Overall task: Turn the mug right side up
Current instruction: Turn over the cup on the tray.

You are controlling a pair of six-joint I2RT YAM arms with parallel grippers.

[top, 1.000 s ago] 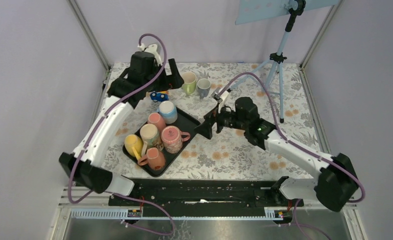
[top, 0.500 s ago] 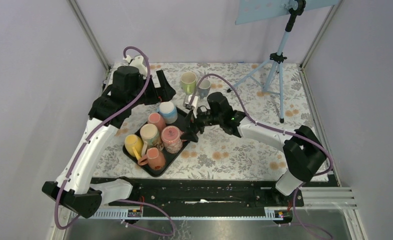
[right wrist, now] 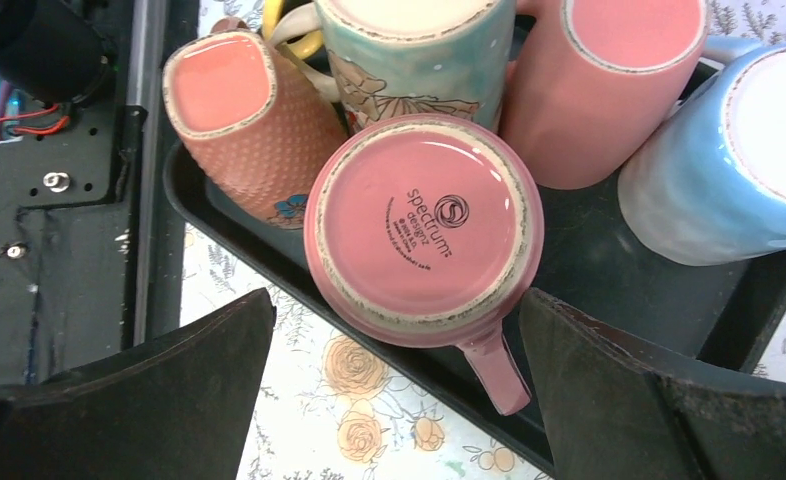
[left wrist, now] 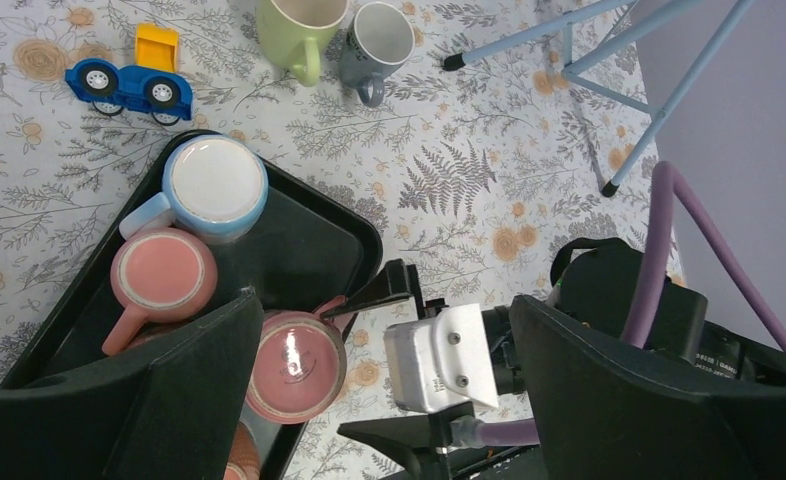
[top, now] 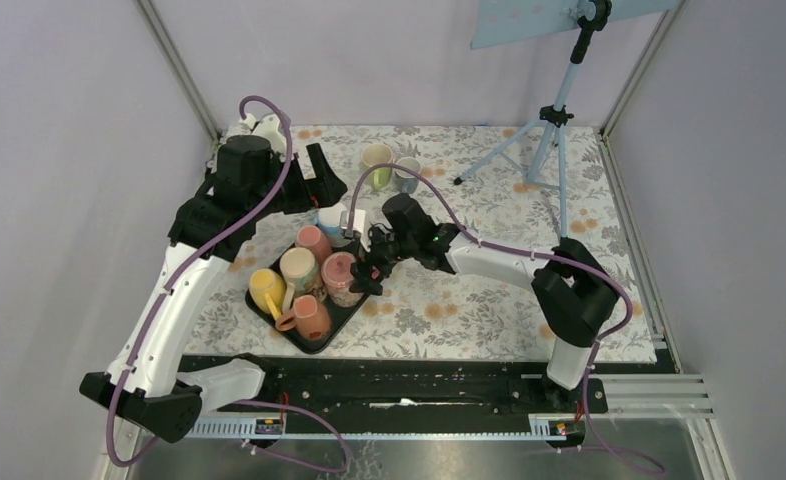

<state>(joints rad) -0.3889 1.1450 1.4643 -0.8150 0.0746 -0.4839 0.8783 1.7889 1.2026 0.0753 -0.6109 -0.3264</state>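
The right claw (right wrist: 394, 300) hangs spread wide over the pink mug (right wrist: 424, 230), which sits base-up at the edge of the black tray (right wrist: 609, 280), beside a blue mug (right wrist: 729, 150). The left claw (left wrist: 384, 310), also wide open, hovers above the tabletop (left wrist: 489, 150).

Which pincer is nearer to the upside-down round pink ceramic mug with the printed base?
Right. The right pincer hangs open over the round pink ceramic mug; the left pincer hovers farther back.
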